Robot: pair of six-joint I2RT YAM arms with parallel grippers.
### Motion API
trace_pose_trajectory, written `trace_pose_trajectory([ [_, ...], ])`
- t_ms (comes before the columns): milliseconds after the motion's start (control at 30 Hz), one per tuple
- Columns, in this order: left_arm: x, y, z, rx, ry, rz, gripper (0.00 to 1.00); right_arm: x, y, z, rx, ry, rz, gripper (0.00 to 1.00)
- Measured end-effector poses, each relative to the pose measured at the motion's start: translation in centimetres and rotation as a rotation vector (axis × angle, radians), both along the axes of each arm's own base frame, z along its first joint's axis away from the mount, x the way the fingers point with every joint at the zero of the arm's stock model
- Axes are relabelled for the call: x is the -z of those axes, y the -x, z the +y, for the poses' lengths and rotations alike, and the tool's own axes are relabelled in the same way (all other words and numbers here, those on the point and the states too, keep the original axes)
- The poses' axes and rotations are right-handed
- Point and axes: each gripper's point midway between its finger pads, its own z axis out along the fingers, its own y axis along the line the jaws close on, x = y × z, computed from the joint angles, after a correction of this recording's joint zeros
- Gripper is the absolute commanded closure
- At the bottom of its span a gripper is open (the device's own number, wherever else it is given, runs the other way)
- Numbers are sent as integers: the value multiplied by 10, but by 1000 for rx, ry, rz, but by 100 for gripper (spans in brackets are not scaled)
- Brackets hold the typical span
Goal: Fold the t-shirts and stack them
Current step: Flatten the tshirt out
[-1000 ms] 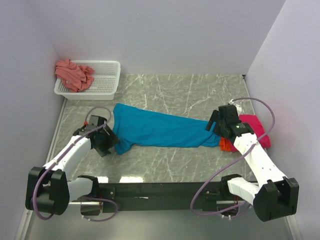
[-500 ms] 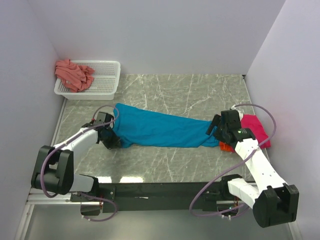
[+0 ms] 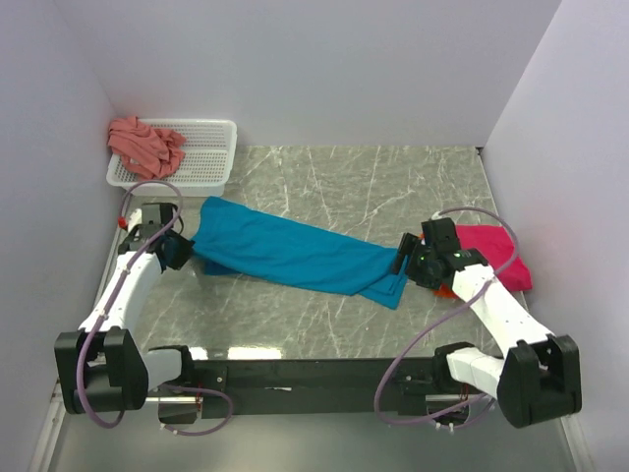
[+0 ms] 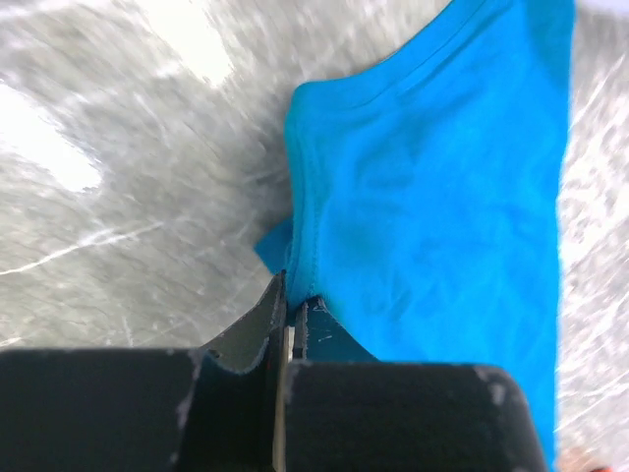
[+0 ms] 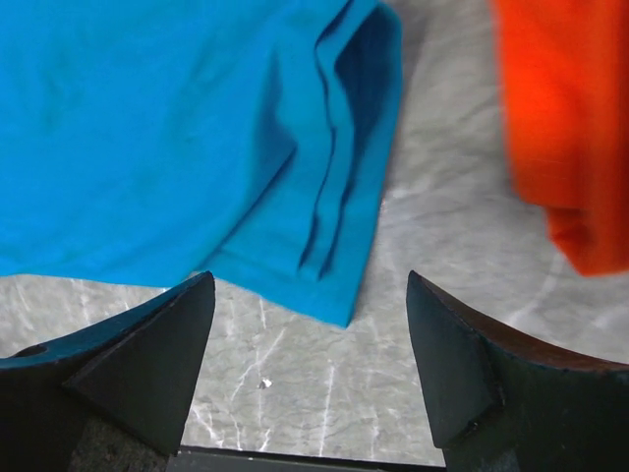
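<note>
- The teal-blue t-shirt lies stretched in a long band across the middle of the grey marbled worktop. It slants from the far left down toward the near right.
- The left hand is clenched on the shirt's left end. In the left wrist view, its two dark fingers are pressed together with a hemmed edge of the cloth pinched between them.
- The right hand is released, with its fingers spread wide and nothing between them. It is poised over the shirt's right end, where the cloth is doubled over into a layered corner.
- I cannot tell whether that hand touches the fabric.
- The orange t-shirt lies just beside that corner, with bare worktop between them.
- The magenta-pink t-shirt lies on the orange one by the right wall, beside the right arm.
- The salmon-pink t-shirt is bunched in the left part of the white mesh basket. The basket stands in the far left corner, just behind the teal shirt's left end.
</note>
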Motion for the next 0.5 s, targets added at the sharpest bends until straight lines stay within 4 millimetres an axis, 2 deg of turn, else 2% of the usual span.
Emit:
trace_pose_trajectory([
  [100,-8,-2,10,-36,0,-19,99,9,-1,12,-32,-1,35,21],
  [233,-10,-3,9,-31,9,-22,99,15,-3,29,-61,-9,49,30],
  [267,-10,-3,8,-30,11,-18,99,17,-4,32,-66,-12,50,37],
  [300,-9,-2,8,-29,13,-16,99,18,-5,35,-72,-15,50,39],
  [333,-9,-2,7,-27,15,-16,99,19,-6,37,-74,-18,51,42],
  [367,-9,-2,7,-25,18,-16,99,21,-7,38,-73,-19,54,51],
  [500,-9,-2,5,-18,22,-14,100,34,-6,37,-59,-2,97,58],
])
